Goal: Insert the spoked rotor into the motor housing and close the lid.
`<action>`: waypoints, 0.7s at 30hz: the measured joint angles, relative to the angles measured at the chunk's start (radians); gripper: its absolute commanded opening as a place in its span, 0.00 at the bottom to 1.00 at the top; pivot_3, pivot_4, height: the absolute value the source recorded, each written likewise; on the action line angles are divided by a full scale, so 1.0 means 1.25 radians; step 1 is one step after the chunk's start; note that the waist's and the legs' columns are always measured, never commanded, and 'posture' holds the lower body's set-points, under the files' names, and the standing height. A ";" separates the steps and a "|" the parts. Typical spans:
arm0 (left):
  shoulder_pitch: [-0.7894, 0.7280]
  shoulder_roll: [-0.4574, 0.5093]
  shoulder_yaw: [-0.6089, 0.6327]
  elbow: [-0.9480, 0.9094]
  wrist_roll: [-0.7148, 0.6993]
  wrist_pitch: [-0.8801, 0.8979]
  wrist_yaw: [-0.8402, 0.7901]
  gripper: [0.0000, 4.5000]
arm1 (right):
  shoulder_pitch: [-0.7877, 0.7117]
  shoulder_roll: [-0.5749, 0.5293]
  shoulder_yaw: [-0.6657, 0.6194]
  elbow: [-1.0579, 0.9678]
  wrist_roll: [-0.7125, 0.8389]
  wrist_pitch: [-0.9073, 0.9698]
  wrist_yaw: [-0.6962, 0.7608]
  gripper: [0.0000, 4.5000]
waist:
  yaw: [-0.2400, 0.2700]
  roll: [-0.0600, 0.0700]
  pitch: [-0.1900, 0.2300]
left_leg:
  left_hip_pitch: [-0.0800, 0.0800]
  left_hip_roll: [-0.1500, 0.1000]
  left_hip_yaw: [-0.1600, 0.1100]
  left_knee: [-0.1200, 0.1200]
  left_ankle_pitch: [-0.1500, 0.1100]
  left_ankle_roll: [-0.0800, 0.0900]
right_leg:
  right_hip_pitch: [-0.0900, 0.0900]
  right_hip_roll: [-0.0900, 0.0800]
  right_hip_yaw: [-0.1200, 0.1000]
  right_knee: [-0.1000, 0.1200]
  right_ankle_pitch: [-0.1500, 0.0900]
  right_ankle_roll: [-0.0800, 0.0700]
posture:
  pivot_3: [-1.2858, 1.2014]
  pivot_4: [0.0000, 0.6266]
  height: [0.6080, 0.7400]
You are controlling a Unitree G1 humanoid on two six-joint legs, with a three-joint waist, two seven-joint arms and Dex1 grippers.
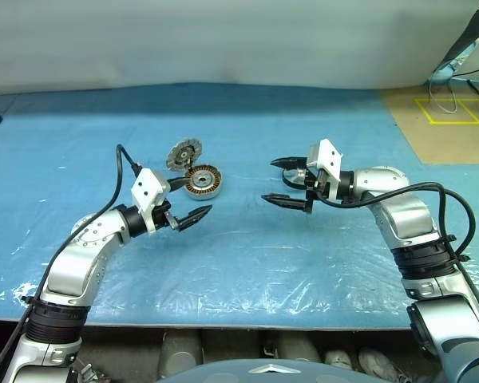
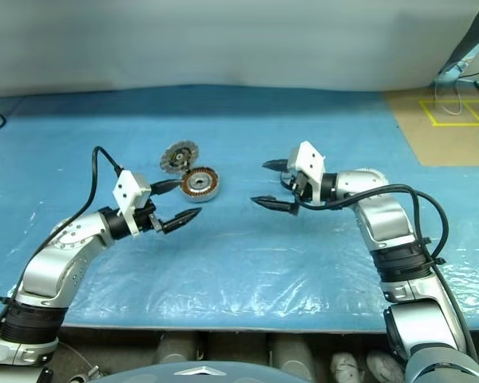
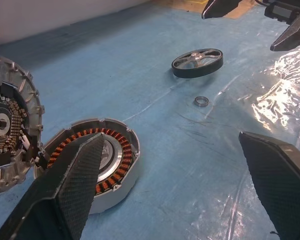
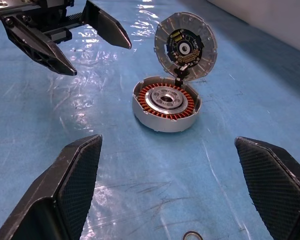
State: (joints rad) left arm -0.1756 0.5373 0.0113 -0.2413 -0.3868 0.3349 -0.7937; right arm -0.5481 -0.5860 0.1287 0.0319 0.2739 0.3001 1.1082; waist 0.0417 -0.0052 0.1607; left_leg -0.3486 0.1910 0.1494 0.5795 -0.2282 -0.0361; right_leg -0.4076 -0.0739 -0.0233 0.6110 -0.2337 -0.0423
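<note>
Both pincers gape empty; the left wrist view shows the spoked rotor (image 3: pixel 197 62) beside a small ring (image 3: pixel 201 101).

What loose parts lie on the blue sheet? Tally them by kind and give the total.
Motor housing, copper windings showing: 1
Lid, standing tilted open at the housing's edge: 1
Spoked rotor, lying apart on the blue sheet: 1
Small metal ring, near the rotor: 1
Total: 4
</note>
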 measured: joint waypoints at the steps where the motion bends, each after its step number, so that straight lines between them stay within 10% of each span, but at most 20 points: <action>1: -0.001 0.000 0.000 0.000 0.000 0.000 0.000 1.00 | 0.001 0.000 0.000 0.000 0.000 0.000 -0.001 1.00 | 0.000 0.000 0.000 | 0.000 0.000 0.000 0.000 0.000 0.000 | 0.000 0.000 0.000 0.000 0.000 0.000 | 0.52 0.24 1.00; 21: -0.088 0.011 -0.038 0.030 0.068 0.045 0.049 1.00 | 0.006 -0.002 0.000 0.000 0.000 0.001 -0.006 1.00 | 0.001 0.000 0.000 | 0.000 0.000 0.000 0.001 0.000 0.000 | 0.000 0.000 0.000 0.001 0.000 0.000 | 0.52 0.24 1.00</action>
State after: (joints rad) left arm -0.2855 0.5510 -0.0365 -0.2036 -0.3019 0.3915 -0.7330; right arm -0.5400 -0.5886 0.1287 0.0313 0.2736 0.3008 1.1005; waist 0.0426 -0.0052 0.1607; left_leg -0.3485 0.1909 0.1492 0.5804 -0.2278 -0.0357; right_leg -0.4077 -0.0740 -0.0233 0.6123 -0.2337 -0.0423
